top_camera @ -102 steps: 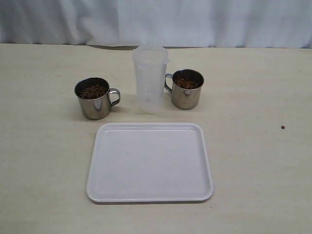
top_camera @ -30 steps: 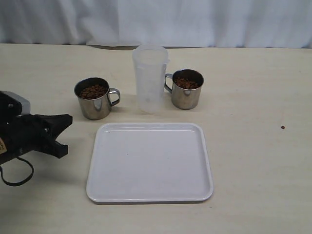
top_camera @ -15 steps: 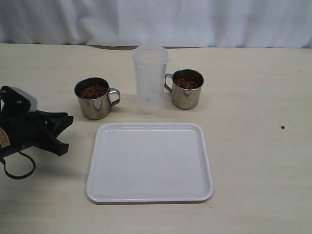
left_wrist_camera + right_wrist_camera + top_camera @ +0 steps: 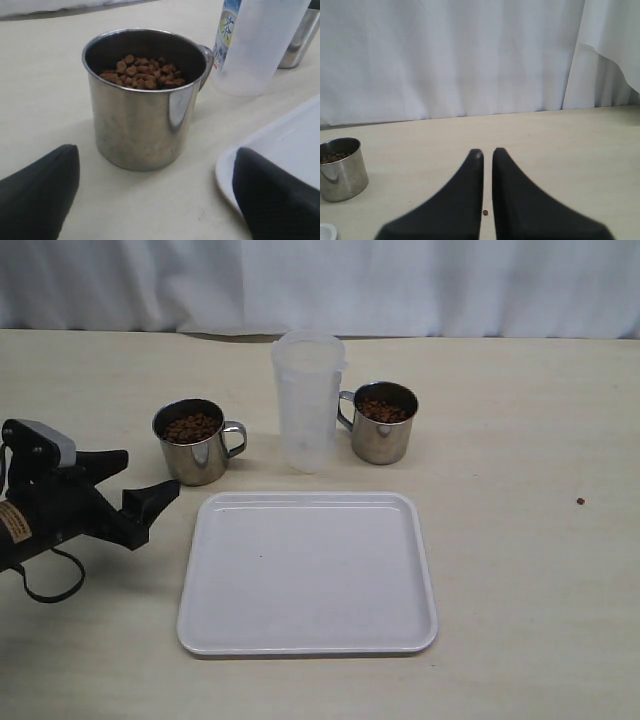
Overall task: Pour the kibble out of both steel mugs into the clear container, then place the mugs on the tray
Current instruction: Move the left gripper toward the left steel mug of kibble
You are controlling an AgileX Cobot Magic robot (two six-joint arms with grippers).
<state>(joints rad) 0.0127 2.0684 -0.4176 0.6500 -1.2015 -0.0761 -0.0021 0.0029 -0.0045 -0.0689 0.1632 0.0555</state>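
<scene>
Gaping wide and empty, left pincer faces a steel mug, right pincer nearly closed.

The left steel mug and the right steel mug stand upright on the desk, both shiny, each partly filled with reddish-brown kibble, handles turned inward toward the clear container. This tall, translucent cup stands upright between them, closer to the right mug. The white tray lies flat in front of all three. One stray pellet lies well apart to the right.
</scene>
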